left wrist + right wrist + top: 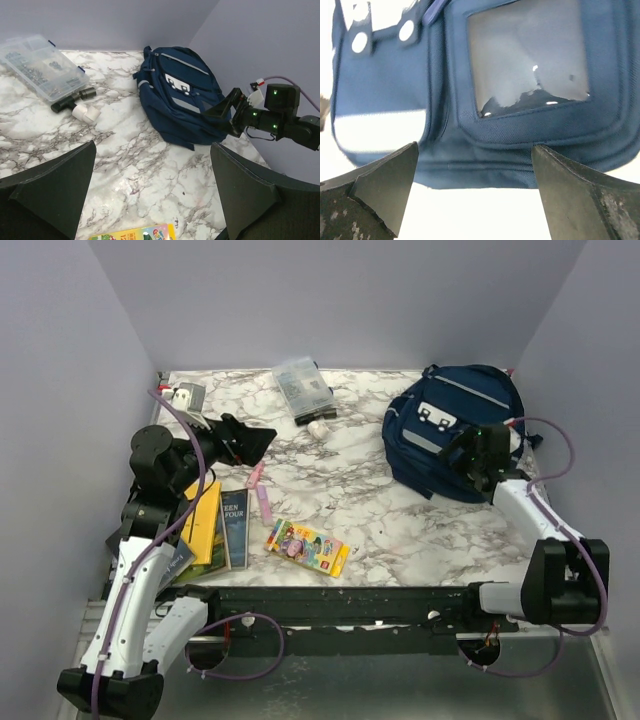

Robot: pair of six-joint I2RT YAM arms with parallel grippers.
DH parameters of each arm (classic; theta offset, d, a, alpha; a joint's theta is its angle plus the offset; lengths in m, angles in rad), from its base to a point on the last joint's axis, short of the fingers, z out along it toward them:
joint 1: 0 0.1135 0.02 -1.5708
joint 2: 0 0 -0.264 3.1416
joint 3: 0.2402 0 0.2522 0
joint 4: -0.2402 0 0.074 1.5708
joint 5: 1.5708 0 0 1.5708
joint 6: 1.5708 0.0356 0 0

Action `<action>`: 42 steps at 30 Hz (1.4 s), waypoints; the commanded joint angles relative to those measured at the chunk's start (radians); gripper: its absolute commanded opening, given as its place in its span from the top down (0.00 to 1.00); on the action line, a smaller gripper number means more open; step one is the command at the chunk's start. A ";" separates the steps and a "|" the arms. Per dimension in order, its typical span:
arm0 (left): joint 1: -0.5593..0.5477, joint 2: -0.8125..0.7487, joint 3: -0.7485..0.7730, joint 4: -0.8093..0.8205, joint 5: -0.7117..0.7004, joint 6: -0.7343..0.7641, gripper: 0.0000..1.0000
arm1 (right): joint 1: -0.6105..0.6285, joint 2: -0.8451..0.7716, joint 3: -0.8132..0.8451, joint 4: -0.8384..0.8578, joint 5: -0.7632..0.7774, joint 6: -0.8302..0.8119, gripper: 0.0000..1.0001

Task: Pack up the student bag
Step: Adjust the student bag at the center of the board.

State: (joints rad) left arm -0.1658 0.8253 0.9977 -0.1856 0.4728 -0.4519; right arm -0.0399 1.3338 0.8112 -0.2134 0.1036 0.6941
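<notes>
The student bag (440,410) is a navy backpack lying flat at the back right of the marble table, front pockets up; it also shows in the left wrist view (175,95). My right gripper (470,452) hovers open over the bag's near right side. The right wrist view shows its fingers spread on either side of the bag's (515,135) lower edge and clear window pocket, with nothing between them (475,150). My left gripper (255,440) is raised at the left and open, with only bare table between its fingers (152,150).
Books (215,525) lie at the near left, with a pink marker (263,502) and a colourful crayon box (307,547) beside them. A clear plastic box (303,388) and a small white and black piece (318,427) sit at the back. Purple walls close in three sides.
</notes>
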 commanded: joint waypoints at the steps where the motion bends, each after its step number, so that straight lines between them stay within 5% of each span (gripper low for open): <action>1: 0.012 0.037 0.028 -0.023 0.065 -0.011 0.02 | 0.209 -0.051 -0.082 0.058 -0.220 0.253 0.01; 6: 0.015 0.089 0.048 -0.049 0.093 -0.018 0.02 | 0.370 -0.040 -0.075 0.138 -0.345 0.372 0.00; 13: 0.015 0.169 0.076 -0.081 0.161 -0.033 0.02 | 0.357 -0.132 0.074 -0.049 0.077 0.065 0.00; 19: 0.008 0.285 0.079 -0.099 0.223 -0.096 0.02 | 0.264 0.011 0.281 -0.104 0.214 -0.081 0.00; 24: -0.043 0.424 0.115 -0.134 0.337 -0.115 0.02 | 0.161 0.117 0.378 -0.097 0.052 -0.115 0.00; 31: -0.113 0.488 0.126 -0.143 0.382 -0.115 0.02 | 0.046 0.340 0.466 -0.112 0.013 -0.145 0.00; 36: -0.155 0.537 0.142 -0.164 0.415 -0.112 0.02 | -0.010 0.367 0.355 -0.072 0.037 -0.091 0.00; 42: -0.174 0.558 0.145 -0.171 0.423 -0.113 0.02 | -0.070 0.209 0.046 0.048 0.020 0.100 0.00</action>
State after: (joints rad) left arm -0.3283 1.3735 1.1202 -0.3401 0.8627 -0.5655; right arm -0.0883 1.6505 1.0130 -0.1902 0.1326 0.6651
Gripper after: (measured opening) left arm 0.985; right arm 0.998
